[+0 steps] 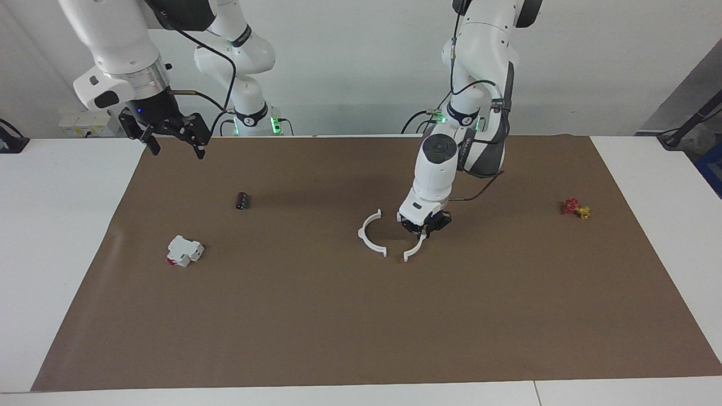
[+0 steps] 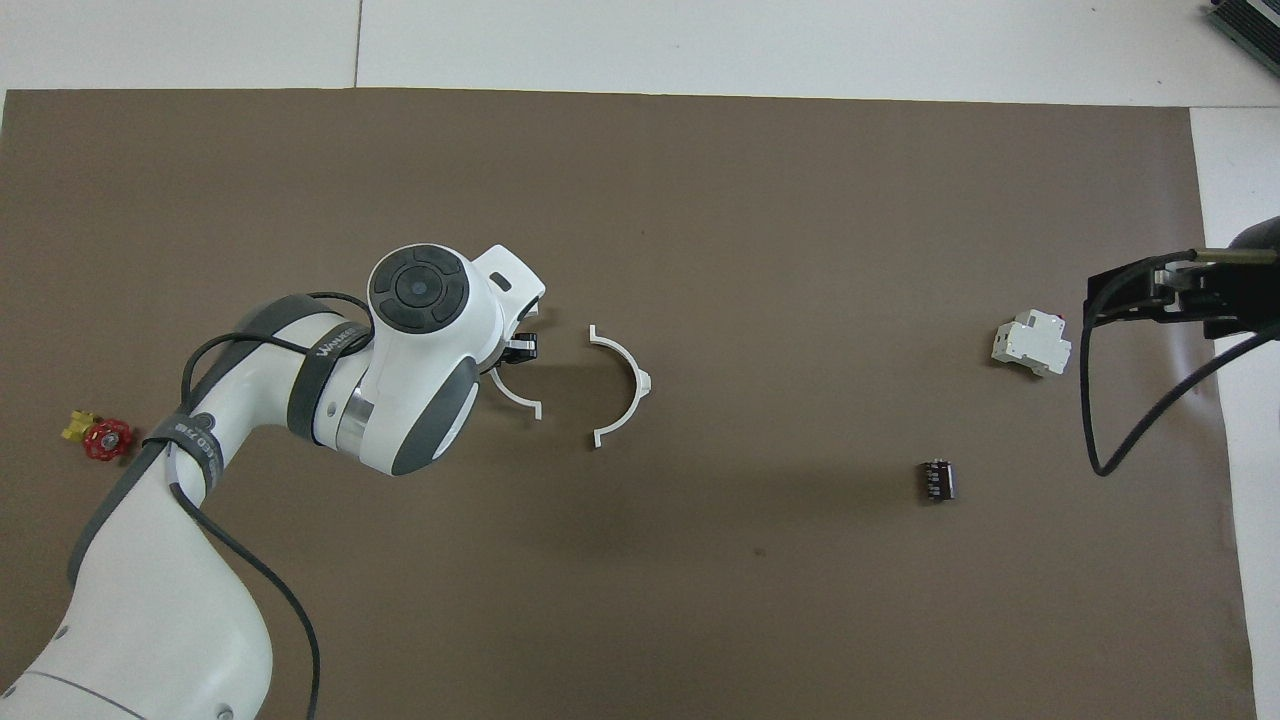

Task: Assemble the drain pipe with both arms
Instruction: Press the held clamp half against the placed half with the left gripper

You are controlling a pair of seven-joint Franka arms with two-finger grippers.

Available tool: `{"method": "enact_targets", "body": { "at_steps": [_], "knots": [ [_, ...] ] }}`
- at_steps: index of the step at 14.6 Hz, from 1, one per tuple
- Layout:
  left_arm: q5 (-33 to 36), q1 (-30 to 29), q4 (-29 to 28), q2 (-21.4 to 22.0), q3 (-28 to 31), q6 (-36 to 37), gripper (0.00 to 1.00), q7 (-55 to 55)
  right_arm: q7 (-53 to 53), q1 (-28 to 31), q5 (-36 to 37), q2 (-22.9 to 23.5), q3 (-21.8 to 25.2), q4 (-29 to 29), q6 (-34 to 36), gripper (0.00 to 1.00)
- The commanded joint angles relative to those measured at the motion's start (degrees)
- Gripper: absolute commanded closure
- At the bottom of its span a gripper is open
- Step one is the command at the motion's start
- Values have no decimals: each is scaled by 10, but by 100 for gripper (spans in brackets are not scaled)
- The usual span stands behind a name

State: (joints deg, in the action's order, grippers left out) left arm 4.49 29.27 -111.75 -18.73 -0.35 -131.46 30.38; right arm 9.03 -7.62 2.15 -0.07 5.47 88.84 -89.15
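The drain pipe is two white half-ring arcs lying apart on the brown mat, open sides facing each other. One arc (image 1: 369, 234) lies free, also in the overhead view (image 2: 625, 385). My left gripper (image 1: 424, 228) is down at the mat and shut on the middle of the other arc (image 1: 415, 248). In the overhead view the left gripper (image 2: 515, 350) hides half of that arc (image 2: 520, 397). A small gap separates the arcs' nearest ends. My right gripper (image 1: 176, 148) waits open and empty, raised over the mat's edge at the right arm's end (image 2: 1140, 292).
A blocky white device with a red end (image 1: 184, 251) (image 2: 1032, 345) and a small dark cylinder (image 1: 243, 201) (image 2: 937, 480) lie toward the right arm's end. A red-and-yellow valve (image 1: 575, 208) (image 2: 100, 437) lies toward the left arm's end.
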Motion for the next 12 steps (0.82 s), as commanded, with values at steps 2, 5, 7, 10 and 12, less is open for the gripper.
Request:
{"method": "enact_targets", "body": {
  "at_steps": [2, 5, 7, 10, 12],
  "knots": [
    [18, 22, -37, 20, 7, -27, 100, 21, -8, 9, -13, -7, -3, 10, -1, 0],
    [18, 23, -37, 19, 6, -38, 100, 20, -8, 8, -13, -7, -4, 10, -1, 0],
    [18, 29, -37, 19, 6, -43, 100, 20, -8, 8, -13, -7, -3, 10, -1, 0],
    [17, 30, -37, 15, 5, -43, 100, 21, -8, 8, -13, -7, -4, 10, -1, 0],
    [17, 31, -38, 15, 5, -43, 100, 26, -8, 8, -13, -7, -4, 10, -1, 0]
  ]
}}
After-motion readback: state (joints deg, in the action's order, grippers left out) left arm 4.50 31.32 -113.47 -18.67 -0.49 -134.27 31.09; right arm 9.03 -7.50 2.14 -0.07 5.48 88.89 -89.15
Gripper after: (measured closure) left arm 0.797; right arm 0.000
